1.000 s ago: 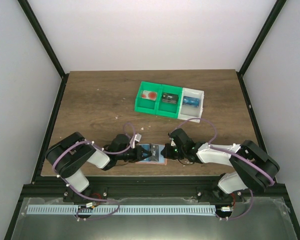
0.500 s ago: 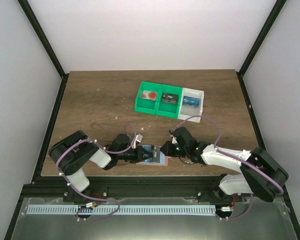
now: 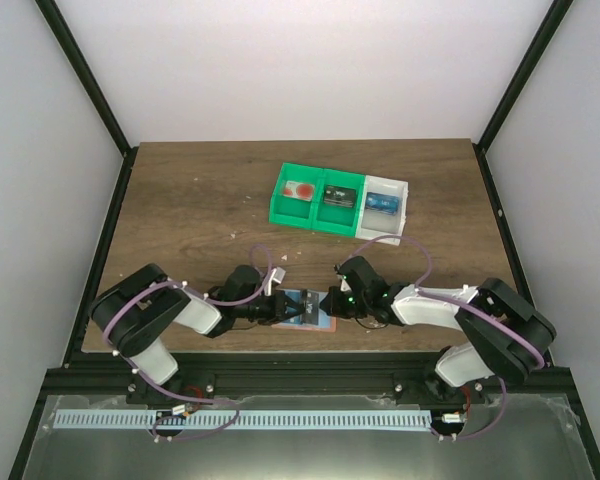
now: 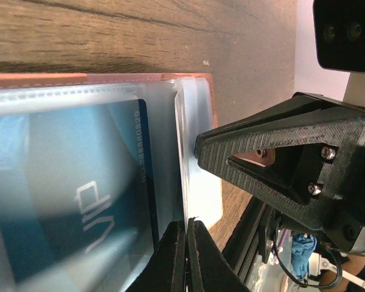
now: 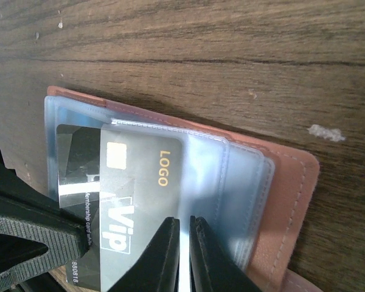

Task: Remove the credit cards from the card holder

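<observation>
The holder [image 3: 308,310] lies flat on the wood-grain table [image 3: 180,200] near its front edge, between my two grippers. It is a thin salmon-pink sleeve with a stitched border, rounded corners and layered clear plastic pockets inside. From the right wrist I see a grey card [image 5: 146,194] printed LOGO and VIP, with a pale chip square, sitting inside a clear pocket and overlapping a dark card [image 5: 79,152]. The left wrist shows instead a glossy blue card [image 4: 79,201] behind cloudy plastic, with a row of digits along one edge. The left gripper [image 4: 186,243] has its jaws pressed together at the pocket edge; I can't tell whether a plastic layer is caught between them. The right gripper [image 5: 183,243] is all but closed, only a slit left, with its tips over the grey card; I can't tell whether they touch it. The left wrist view also catches the right gripper's ribbed black finger just beside the holder's end. Only the top view shows the green and white bins [image 3: 343,205], side by side.
</observation>
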{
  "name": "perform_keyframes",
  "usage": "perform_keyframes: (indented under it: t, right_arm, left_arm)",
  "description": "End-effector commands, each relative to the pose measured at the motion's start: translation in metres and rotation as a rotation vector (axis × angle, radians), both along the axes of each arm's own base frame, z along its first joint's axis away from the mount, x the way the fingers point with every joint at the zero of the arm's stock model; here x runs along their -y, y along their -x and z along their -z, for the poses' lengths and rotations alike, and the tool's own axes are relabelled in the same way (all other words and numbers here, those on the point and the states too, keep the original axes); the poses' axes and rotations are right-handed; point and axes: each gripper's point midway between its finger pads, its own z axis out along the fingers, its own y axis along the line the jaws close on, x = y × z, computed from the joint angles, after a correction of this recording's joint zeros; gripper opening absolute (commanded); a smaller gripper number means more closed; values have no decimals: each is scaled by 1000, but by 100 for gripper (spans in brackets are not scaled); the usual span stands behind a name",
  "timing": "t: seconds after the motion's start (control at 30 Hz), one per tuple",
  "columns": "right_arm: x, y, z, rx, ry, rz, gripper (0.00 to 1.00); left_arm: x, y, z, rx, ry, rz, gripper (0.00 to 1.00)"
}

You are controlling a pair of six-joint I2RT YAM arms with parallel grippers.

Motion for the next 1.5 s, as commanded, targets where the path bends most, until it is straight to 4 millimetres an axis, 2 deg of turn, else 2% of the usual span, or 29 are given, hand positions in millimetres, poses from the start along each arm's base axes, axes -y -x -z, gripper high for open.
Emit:
perform_keyframes:
  t: [0.0,0.43,0.63,0.73,0.87,1.03,1.1,1.17,1.3,1.47]
  right_arm:
    - [24,4,28,-64,122,55,8]
    - [28,-4,20,-25,142,71,7]
    - [22,-7,10,-8,109,65,7]
    - [15,-12,-9,27,58,55,8]
    - [-5,-16,-51,126,-89,-3,17]
    - [-31,-3,-108,181,-366,-84,31]
    - [-37,3,-122,165,-468,-98,38]
    - [-43,6,-131,135,-543,-99,43]
    - [-49,6,-139,108,-594,-94,50]
    - [-56,4,-147,106,-616,-100,56]
  left_arm:
    - [-6,-8,-3,53,-29,-13,0]
    - [-30,-10,2,29,-114,-86,0]
    - [-40,-19,-16,81,-122,-152,0]
    - [-44,-23,-26,111,-119,-182,0]
    - [-49,-27,-38,154,-98,-224,0]
    - [-49,-24,-68,174,51,-272,0]
    - [-48,-22,-86,191,133,-280,0]
    - [-48,-20,-103,213,201,-283,0]
    - [-50,-18,-125,247,271,-291,0]
    - [-59,-15,-141,282,344,-331,0]
